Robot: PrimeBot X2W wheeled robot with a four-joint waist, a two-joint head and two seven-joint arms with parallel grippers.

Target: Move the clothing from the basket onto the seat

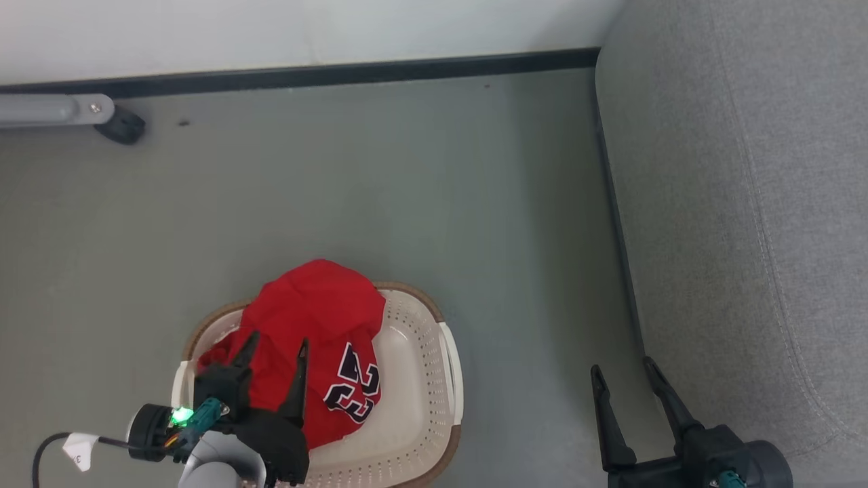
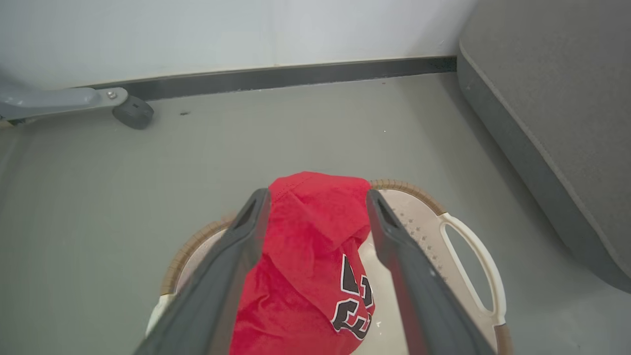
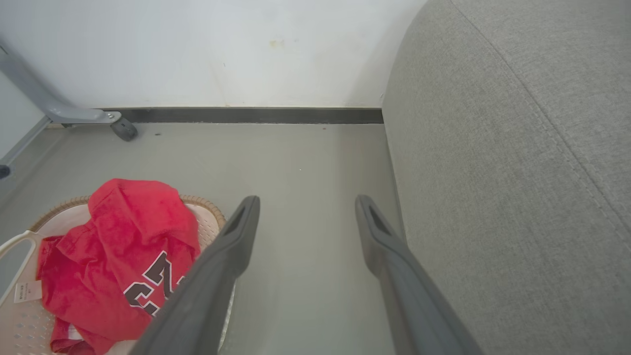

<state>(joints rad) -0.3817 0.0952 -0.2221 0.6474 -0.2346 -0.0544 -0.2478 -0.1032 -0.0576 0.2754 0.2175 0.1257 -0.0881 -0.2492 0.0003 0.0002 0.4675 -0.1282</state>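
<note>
The clothing [image 1: 319, 332] is a heap of red fabric with a black, white-edged number 23, lying in the cream basket [image 1: 424, 379] on the floor and draped over its far rim. In the left wrist view the clothing [image 2: 305, 246] sits between and below my open fingers, above the basket [image 2: 468, 246]. My left gripper [image 1: 274, 349] hovers open over the heap's near-left part, holding nothing. My right gripper [image 1: 624, 371] stands open above bare floor, beside the grey seat [image 1: 746, 203]. The right wrist view shows the clothing [image 3: 128, 246], the basket [image 3: 19, 315] and the seat [image 3: 517, 172].
A grey metal leg with a black caster [image 1: 122, 125] stands at the back left by the wall's dark skirting [image 1: 339, 71]. Open grey floor [image 1: 407, 190] lies between basket and seat. A white tag on a black cable [image 1: 78, 449] hangs by my left wrist.
</note>
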